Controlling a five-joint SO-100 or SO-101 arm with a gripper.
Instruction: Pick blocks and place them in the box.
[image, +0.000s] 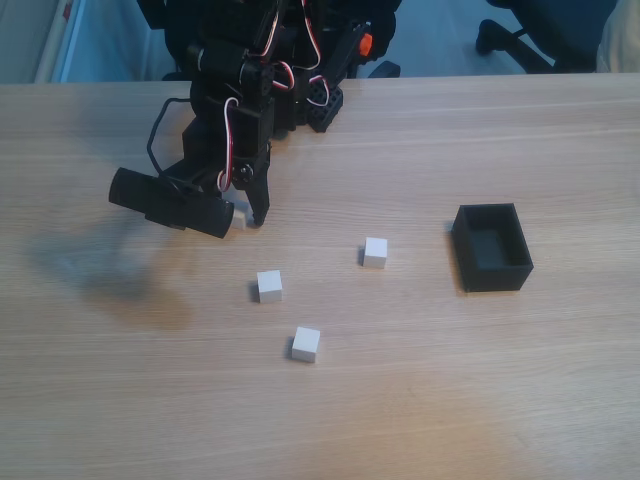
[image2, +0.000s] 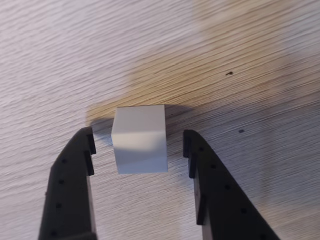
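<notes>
In the wrist view the gripper (image2: 139, 145) is low over the wooden table (image2: 240, 60), its two black fingers (image2: 75, 175) spread apart with a gap on each side of the white block (image2: 140, 139) standing between them; neither finger touches it. The block sits flat on the table, its shadow falling to either side.

In the fixed view, nearest the camera, a block (image: 306, 343) lies at about 6 o'clock of the table's middle. Just beyond it, toward 11 o'clock, lies another block (image: 269, 286), and a third (image: 375, 252) sits farther on, toward 2 o'clock from that one. The open black box (image: 491, 247) stands well apart at 3 o'clock of the third block. Farther back at 10 o'clock, the arm (image: 235, 110) bends down, and a white corner of the framed block (image: 240, 214) peeks out beside the gripper (image: 243, 217).
</notes>
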